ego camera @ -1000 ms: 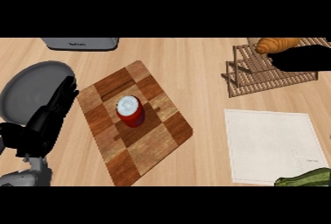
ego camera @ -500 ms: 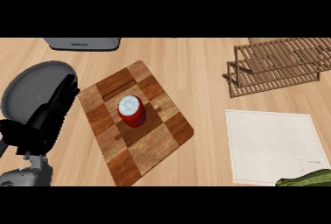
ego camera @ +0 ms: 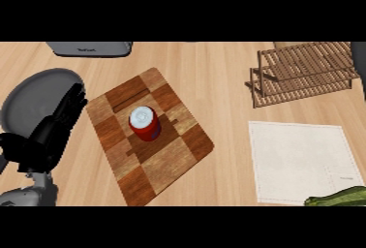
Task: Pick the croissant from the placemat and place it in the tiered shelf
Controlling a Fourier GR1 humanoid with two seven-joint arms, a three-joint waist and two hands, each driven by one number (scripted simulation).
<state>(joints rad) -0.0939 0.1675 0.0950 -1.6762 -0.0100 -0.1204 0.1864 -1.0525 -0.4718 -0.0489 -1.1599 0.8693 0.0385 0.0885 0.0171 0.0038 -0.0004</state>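
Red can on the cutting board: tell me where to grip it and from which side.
Probably grip the red can round its side wall, about mid-height, coming from its left, where the left hand rests open over the grey plate. It stands upright and round, and the cutting board is bare around it.

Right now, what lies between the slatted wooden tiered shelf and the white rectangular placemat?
Only bare wooden counter between the tiered shelf and the placemat, per the head view.

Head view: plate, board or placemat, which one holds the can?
The checkered wooden cutting board: the red can stands at its middle. The grey plate and white placemat have none.
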